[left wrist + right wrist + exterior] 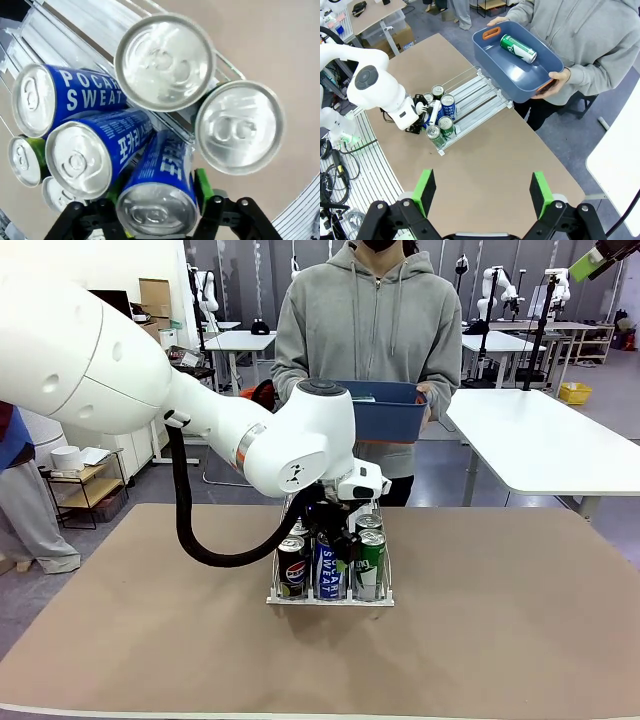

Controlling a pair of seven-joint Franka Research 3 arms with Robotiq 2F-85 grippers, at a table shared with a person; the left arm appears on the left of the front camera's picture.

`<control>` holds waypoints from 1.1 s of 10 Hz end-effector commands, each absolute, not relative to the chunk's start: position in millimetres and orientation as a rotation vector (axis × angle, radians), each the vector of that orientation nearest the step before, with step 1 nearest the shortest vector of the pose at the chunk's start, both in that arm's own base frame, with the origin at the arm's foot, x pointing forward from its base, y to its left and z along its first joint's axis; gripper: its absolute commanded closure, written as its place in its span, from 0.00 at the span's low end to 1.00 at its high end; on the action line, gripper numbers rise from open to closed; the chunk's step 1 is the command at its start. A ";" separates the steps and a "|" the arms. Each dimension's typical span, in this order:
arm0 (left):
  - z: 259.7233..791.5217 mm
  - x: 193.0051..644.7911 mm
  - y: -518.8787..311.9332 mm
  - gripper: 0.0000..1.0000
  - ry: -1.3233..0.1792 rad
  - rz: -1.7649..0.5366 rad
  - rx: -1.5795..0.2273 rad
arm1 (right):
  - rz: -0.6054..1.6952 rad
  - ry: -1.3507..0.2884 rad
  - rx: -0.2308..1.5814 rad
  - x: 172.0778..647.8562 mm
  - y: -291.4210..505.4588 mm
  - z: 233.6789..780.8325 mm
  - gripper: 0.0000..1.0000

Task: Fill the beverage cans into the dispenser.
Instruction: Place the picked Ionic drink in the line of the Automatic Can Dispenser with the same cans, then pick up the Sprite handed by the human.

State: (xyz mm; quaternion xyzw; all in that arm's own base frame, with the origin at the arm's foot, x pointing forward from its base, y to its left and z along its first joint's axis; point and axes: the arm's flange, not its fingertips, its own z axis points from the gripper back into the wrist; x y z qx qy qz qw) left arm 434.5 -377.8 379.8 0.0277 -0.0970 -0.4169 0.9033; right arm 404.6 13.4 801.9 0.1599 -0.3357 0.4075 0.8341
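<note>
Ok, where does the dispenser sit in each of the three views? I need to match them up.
Front view: the dispenser is at picture centre, cans at its near end.
Left wrist view: its pale rails cross the top left, behind the cans.
Right wrist view: left of centre, below the blue bin.
Shared landmark: the blue Pocari Sweat cans standing in it.

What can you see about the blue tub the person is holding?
The blue tub is a smooth, plastic-looking rectangular bin with rounded corners and an orange handle at one end. The person holds it up beyond the table's far side, with a hand at each end. One green can lies on its side inside, on the otherwise bare floor of the tub.
</note>
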 end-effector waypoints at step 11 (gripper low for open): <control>424.4 393.9 -378.8 0.00 -0.340 -0.832 0.129 | 0.859 -0.709 0.342 403.4 13.0 801.0 0.00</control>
